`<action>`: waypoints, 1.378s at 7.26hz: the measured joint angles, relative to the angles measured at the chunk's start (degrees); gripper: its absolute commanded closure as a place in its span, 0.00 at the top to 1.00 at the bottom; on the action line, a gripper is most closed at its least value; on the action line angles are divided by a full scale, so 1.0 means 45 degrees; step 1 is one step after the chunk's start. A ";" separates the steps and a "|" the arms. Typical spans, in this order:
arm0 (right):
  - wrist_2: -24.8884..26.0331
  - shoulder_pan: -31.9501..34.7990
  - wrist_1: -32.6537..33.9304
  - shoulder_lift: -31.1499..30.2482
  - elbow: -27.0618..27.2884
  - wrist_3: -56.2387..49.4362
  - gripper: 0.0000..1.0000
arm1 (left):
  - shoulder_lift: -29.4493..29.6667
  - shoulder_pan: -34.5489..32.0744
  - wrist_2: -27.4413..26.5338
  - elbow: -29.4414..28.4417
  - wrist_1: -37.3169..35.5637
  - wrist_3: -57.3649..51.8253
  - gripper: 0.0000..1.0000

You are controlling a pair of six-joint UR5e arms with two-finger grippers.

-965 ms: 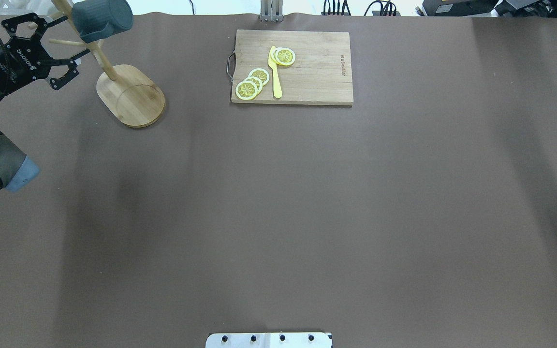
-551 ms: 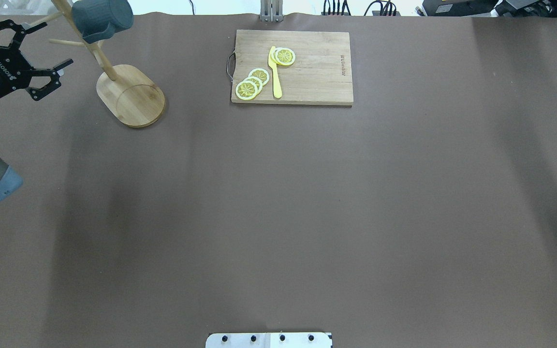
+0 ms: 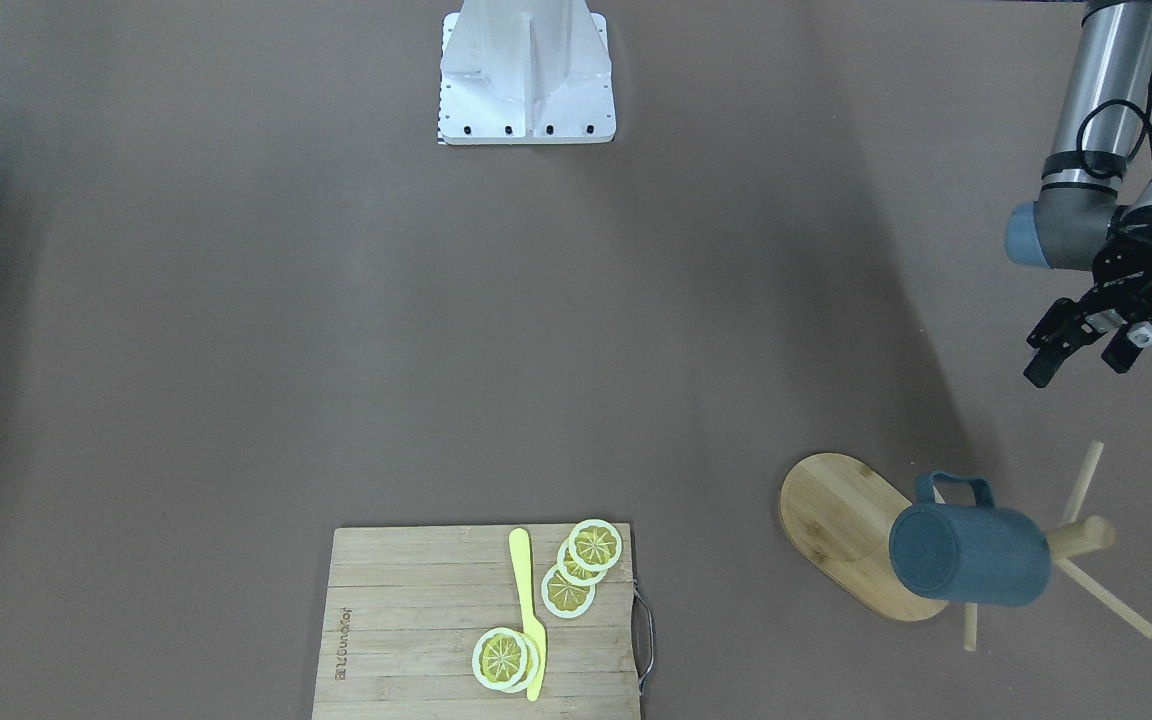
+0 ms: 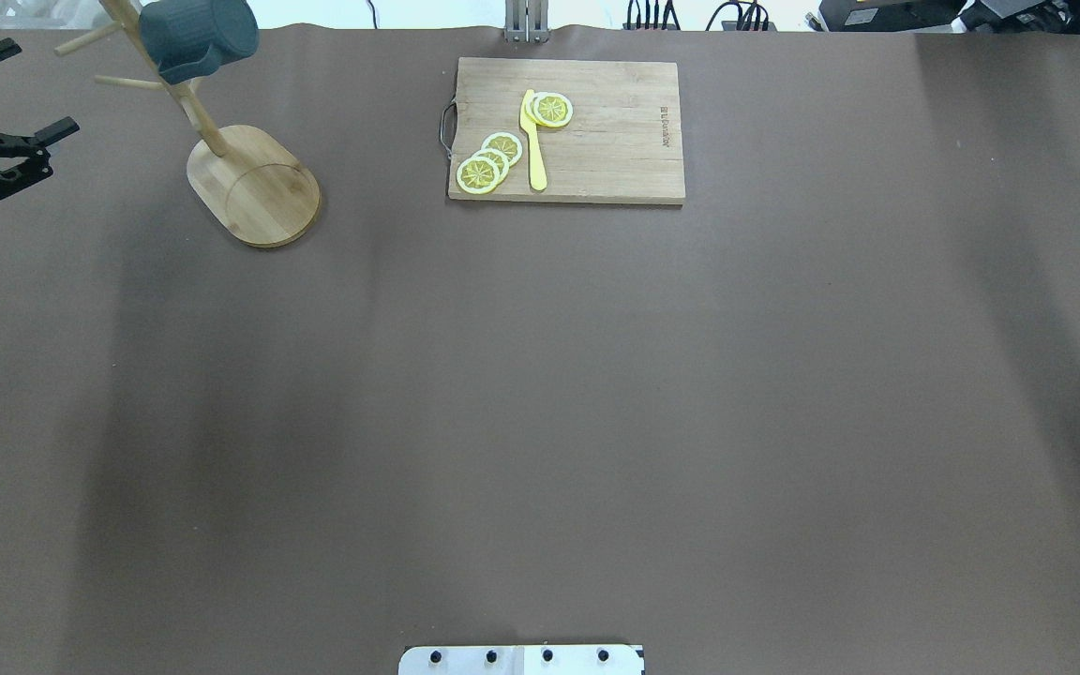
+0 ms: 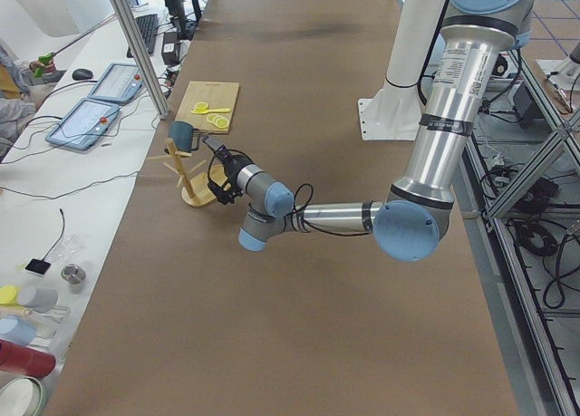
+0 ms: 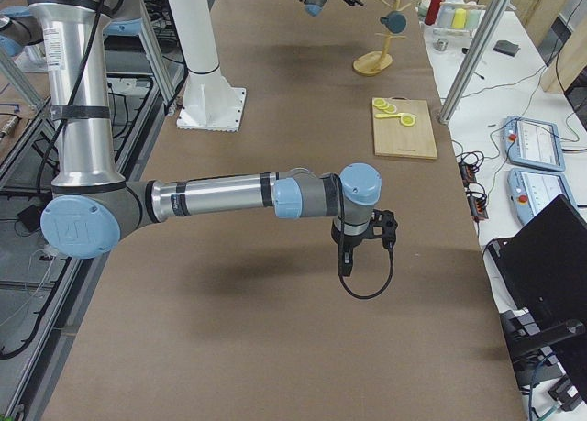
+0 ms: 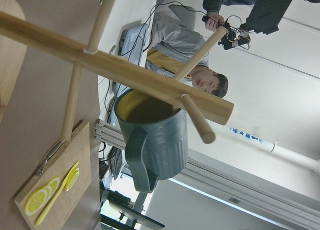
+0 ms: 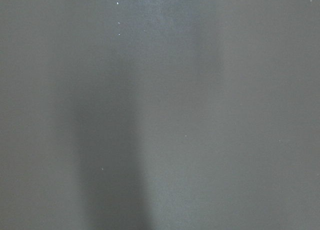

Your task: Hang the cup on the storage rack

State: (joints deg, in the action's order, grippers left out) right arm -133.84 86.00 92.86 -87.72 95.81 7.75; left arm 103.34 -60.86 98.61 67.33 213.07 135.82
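1. Front-facing view: spotting the cup (image 3: 966, 555) up on the storage rack (image 3: 836, 520) near the operators' edge, by the robot's left-end corner. Lying sideways, mouth toward the post, handle loop looking empty. Cannot tell which peg carries it. Left gripper (image 3: 1079, 365) well apart from the cup, jaws spread, nothing held.
2. Overhead: finding the cup clear of the tabletop. Judging it rigid, fairly weighty and breakable if knocked off. Expecting decent purchase from the ribbed wall, so best taken across the body or by the free handle.
3. Left side view: noting thin pegs jutting around the post, the likeliest snag for fingers.
4. Right side view: catching the right gripper (image 6: 347, 260) pointing down over mid-table toward the right end. Jaws spread.
5. Left wrist: looking up into the yellow interior, post crossing the mouth.
6. Right wrist: only tabletop.
7. Elsewhere: cutting board (image 3: 416, 640) with lemon slices (image 3: 594, 545) and yellow knife (image 3: 528, 610) along the operators' edge, well apart, blocking nothing.
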 measured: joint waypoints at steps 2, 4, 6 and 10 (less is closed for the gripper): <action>0.0014 0.0004 -0.0065 0.0014 -0.0013 -0.0007 1.00 | -0.0428 -0.0561 0.0280 0.0067 -0.0538 -0.2984 0.96; 0.0016 0.0039 -0.0085 0.0039 -0.0016 -0.0019 1.00 | -0.0680 -0.0881 0.0317 0.0168 -0.1490 -0.6137 0.96; -0.0012 0.0048 -0.0088 0.0055 -0.0020 -0.0022 1.00 | -0.0897 -0.1483 0.0351 0.0369 -0.3084 -0.9998 0.96; 0.0018 0.0049 -0.0088 0.0083 -0.0156 -0.0022 1.00 | -0.1188 -0.3204 0.2335 0.1160 -0.7844 -1.6718 0.97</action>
State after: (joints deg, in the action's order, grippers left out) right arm -133.76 86.22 92.46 -87.34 95.11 7.65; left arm 97.99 -75.27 109.12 72.56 177.78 60.59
